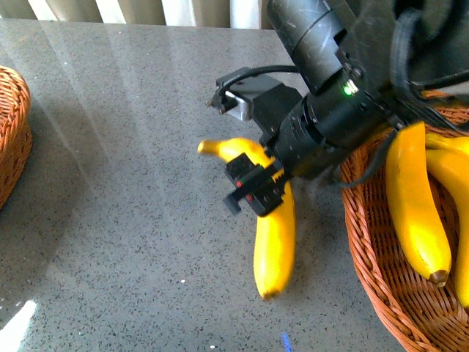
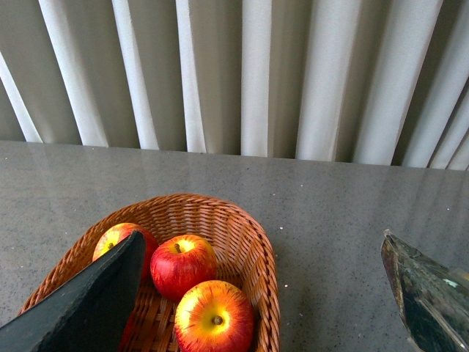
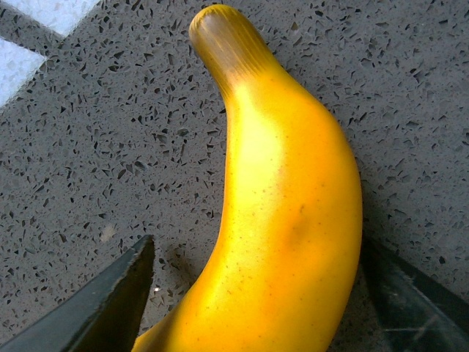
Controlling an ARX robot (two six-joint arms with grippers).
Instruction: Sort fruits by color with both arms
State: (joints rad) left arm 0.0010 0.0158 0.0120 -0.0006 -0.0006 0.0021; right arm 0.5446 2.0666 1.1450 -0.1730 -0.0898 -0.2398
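1. One grey speckled table carries everything.
2. Two wicker baskets: the right basket holds three bananas, and the apple basket holds at least four apples.
3. The right arm reaches down over the table.
4. A loose banana lies flat on the table, just beside the right basket.
5. The right gripper straddles this banana, fingers apart, not clamped.
6. The left gripper hangs by the apple basket's rim, fingers spread wide, holding nothing.
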